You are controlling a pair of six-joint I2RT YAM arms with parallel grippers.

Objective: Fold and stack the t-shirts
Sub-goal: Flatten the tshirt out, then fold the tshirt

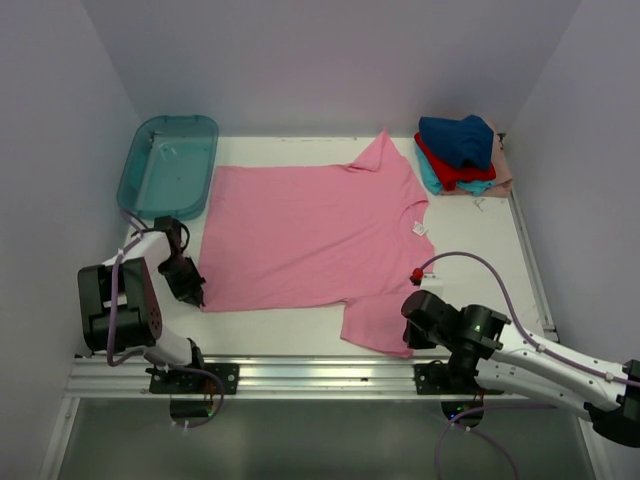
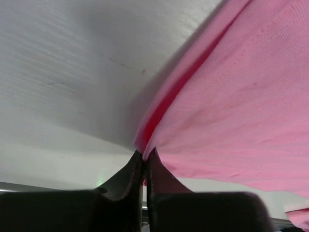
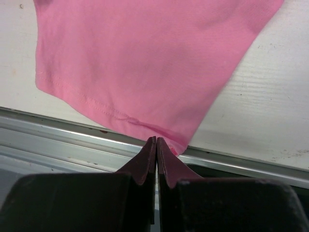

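A pink t-shirt (image 1: 310,230) lies spread flat across the middle of the white table, with its small white tag (image 1: 420,229) at the neck on the right. My left gripper (image 1: 192,292) is at the shirt's near left hem corner. In the left wrist view its jaws (image 2: 144,154) are shut on a lifted fold of the pink cloth (image 2: 231,96). My right gripper (image 1: 410,338) is at the near sleeve. In the right wrist view its jaws (image 3: 156,140) are pinched together just above the sleeve's hem edge (image 3: 135,58). Folded t-shirts (image 1: 460,150), navy on top of red, teal and peach, are stacked at the back right.
A translucent teal tub (image 1: 168,165) stands at the back left corner. An aluminium rail (image 1: 320,375) runs along the table's near edge, just under the right gripper (image 3: 72,130). Pale walls close in the table on three sides.
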